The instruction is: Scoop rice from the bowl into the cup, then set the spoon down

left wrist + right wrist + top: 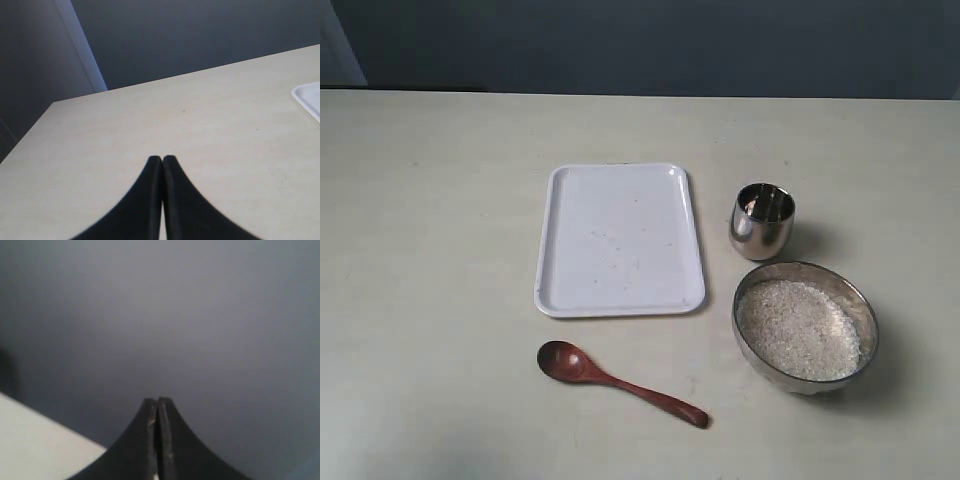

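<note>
Just beside the tray [546,240], the spoon [620,382] lies flat, handle end nearer the bowl [865,310]; your left gripper [162,159] and right gripper [157,401] are both clenched empty, so open the right and pinch mid-handle.

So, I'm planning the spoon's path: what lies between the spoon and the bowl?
Nothing. In the exterior view only bare table separates the spoon from the bowl.

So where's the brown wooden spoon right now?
In the exterior view, the dark reddish-brown wooden spoon lies on the table, just below the white rectangular tray and left of the wide steel bowl.
</note>
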Available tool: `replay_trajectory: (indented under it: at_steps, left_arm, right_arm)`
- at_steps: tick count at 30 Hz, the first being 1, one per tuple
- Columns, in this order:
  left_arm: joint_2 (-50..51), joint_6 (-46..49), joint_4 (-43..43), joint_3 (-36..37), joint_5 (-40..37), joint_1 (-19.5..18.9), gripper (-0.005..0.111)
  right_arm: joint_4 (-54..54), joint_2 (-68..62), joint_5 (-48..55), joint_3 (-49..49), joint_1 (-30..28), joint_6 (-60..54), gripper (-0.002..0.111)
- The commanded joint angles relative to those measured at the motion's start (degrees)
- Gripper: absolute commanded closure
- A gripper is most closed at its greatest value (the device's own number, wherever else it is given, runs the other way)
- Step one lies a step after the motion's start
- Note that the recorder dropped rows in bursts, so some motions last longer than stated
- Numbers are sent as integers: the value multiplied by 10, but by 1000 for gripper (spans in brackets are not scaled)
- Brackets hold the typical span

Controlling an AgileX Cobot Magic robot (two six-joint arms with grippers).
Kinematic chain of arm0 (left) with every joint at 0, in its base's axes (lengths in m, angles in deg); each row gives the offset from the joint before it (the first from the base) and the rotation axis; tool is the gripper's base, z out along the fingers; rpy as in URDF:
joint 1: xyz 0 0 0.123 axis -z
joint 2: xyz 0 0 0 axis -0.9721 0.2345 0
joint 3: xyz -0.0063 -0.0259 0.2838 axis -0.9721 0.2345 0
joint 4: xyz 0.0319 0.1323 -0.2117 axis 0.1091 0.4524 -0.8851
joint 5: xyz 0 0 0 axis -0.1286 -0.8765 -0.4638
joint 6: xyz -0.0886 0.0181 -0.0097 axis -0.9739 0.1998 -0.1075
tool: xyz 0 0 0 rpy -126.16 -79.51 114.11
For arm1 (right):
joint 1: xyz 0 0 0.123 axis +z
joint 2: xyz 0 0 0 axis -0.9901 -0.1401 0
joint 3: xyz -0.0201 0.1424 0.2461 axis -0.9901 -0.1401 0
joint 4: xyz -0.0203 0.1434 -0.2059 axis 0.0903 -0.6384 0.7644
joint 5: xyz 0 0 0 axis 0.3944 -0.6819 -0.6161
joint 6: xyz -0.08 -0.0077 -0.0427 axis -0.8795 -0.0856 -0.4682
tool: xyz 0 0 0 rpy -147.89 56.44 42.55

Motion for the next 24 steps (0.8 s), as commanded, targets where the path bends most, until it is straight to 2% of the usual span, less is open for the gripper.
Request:
replay_trajectory:
  at_steps: [1, 2, 3, 4, 5, 6, 7, 8, 10, 13, 17, 18, 19, 24]
  left_arm:
    - [-3, -4, -1, -1, 8, 0, 106]
    - [-3, -4, -1, -1, 8, 0, 106]
    - [-3, -4, -1, -1, 8, 0, 106]
    - [-3, -4, -1, -1, 8, 0, 106]
    - [-3, -4, -1, -1, 8, 0, 106]
    - [-3, -4, -1, -1, 8, 0, 106]
    - [-3, -4, -1, -1, 8, 0, 106]
    - [-3, -4, -1, -1, 8, 0, 106]
    - [-3, -4, -1, -1, 8, 0, 106]
    - [-3, -4, -1, -1, 8, 0, 106]
    - [-3, -4, -1, -1, 8, 0, 106]
    - [-3, -4, -1, -1, 8, 0, 106]
    - [-3, -4, -1, -1, 8, 0, 106]
    - [-3, -4, -1, -1, 8, 0, 106]
  right_arm:
    - [-216, -38, 183, 23, 9, -271, 109]
    - [-383, -60, 253, 23, 9, -452, 109]
    - [-448, -71, 292, 26, 9, -528, 109]
    - [-605, -96, 378, 30, 9, -701, 109]
    - [-665, -101, 389, 30, 9, -747, 109]
    - [-810, -101, 396, 32, 11, -812, 109]
    - [-878, -98, 402, 32, 19, -849, 109]
    - [-1007, -93, 423, 32, 41, -937, 109]
    - [-1133, -90, 496, 32, 93, -1054, 109]
    - [-1119, -99, 618, 32, 179, -1102, 107]
    - [-1113, -119, 654, 32, 259, -1102, 74]
    - [-1114, -125, 655, 32, 275, -1102, 70]
    - [-1111, -133, 656, 32, 291, -1102, 67]
    - [-1088, -181, 654, 32, 348, -1102, 68]
